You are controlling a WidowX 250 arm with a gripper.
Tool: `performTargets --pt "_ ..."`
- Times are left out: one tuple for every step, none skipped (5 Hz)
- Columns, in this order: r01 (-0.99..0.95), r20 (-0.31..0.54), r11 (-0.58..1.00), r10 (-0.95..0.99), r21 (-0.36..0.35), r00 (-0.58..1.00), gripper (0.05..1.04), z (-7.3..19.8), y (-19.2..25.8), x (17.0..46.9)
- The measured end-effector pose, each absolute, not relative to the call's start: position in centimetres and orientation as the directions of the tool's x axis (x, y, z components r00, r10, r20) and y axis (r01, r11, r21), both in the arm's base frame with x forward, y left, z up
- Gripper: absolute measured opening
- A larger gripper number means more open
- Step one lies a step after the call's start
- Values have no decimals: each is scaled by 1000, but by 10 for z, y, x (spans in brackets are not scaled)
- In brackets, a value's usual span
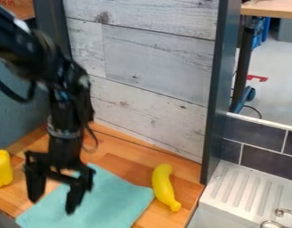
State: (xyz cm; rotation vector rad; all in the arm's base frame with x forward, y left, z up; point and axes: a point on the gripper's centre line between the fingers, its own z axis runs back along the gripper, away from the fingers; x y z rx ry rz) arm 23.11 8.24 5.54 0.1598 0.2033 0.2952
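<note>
Two dark fingers spread well apart, so in the camera view the gripper is wide, with nothing pinched in it that I can see. It hangs over the near-left part of the work surface, right by a teal cloth lying flat on the wooden counter. One finger lines up with the cloth's edge and the other sits over the fabric. Can't tell from this angle whether either tip actually touches it, so I wouldn't trust the height by eye.

Handling-wise, cloth that flat is fussy imo. Fingers this wide need to come down square and light, then close slowly so the fabric bunches up between the tips. Too high and they'd just skim over it; too hard and they'd jam on the wood underneath. A grip a bit in from the edge should hold better than a sliver of hem.

Also mind the neighbors: a yellow banana lies just beside the cloth's right-hand corner, so a sideways drag that way could nudge it. There's a yellow object at the left edge of the view too, cut off, so no clue what it is. I'd go straight up and down near both, tbh.
</note>
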Motion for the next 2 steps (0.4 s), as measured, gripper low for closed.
performTargets --pt "-276 -107 940 301 198 948 999 89 84 226" --pt "-130 -108 978 149 163 983 999 106 79 221"
